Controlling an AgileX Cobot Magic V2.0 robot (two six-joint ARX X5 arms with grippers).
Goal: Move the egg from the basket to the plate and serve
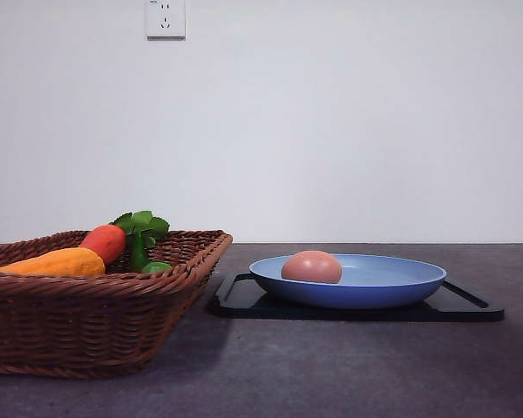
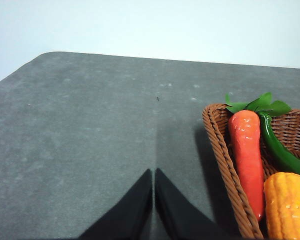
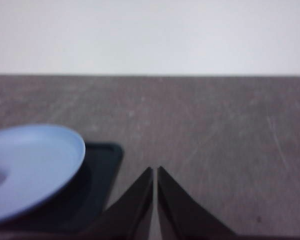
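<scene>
One egg (image 1: 311, 266) on plate (image 1: 375, 287), beyond jaws.

On the bench (image 1: 349, 374) the basket (image 1: 87, 322) stands to the left and the tray (image 1: 244, 300) to the right, the two just beside each other, the basket's flared right side leaning over towards the tray's left end. The plate (image 1: 375, 292) rests on the tray, and the egg (image 1: 311, 266) lies in the plate, left of its middle. In the basket the carrot toy (image 1: 105, 242) lies toward the far side with its leaves (image 1: 142, 225) pointing back and right; the long toy vegetable (image 1: 57, 262) lies left of it and nearer the front. A wall (image 1: 331, 131) rises behind the bench, with a socket (image 1: 166, 17) high on it, above the basket.
</scene>
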